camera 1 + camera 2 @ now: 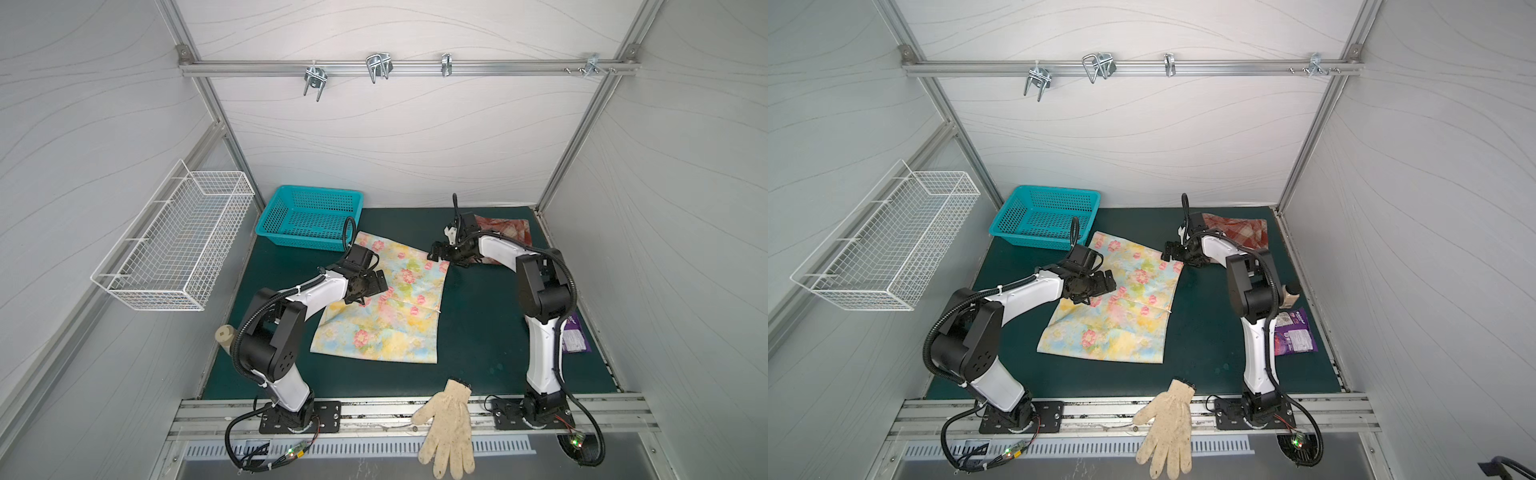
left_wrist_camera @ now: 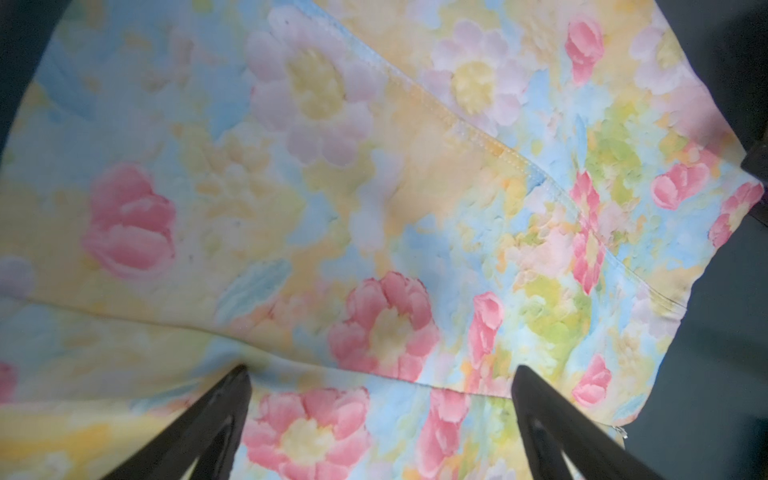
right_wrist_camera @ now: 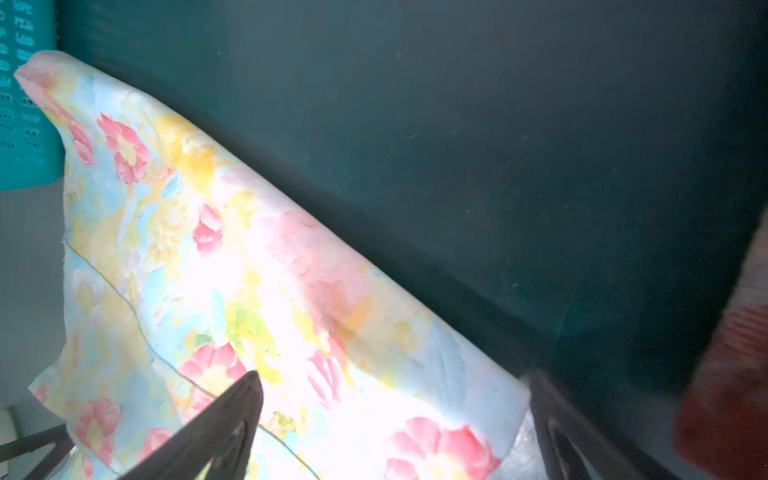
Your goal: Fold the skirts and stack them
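Note:
The pastel floral skirt [image 1: 386, 316] [image 1: 1121, 320] lies flat on the green mat, with a cloth edge running across its middle. My left gripper [image 1: 374, 286] [image 1: 1102, 284] hovers open over the skirt's left part; in the left wrist view the left gripper [image 2: 380, 372] has only floral skirt [image 2: 374, 208] below its spread fingers. My right gripper [image 1: 436, 251] [image 1: 1169, 251] is open at the skirt's far right corner; the right wrist view shows the right gripper [image 3: 397, 376] straddling that corner of the floral skirt [image 3: 249, 270]. The plaid skirt [image 1: 509, 230] [image 1: 1241, 230] [image 3: 731, 395] lies at the back right, partly behind the right arm.
A teal basket [image 1: 309, 216] stands at the back left, touching the floral skirt's far corner. A white wire basket [image 1: 178, 249] hangs on the left wall. A cream glove [image 1: 449, 424] lies over the front rail. A purple packet [image 1: 1293, 332] lies at the right edge.

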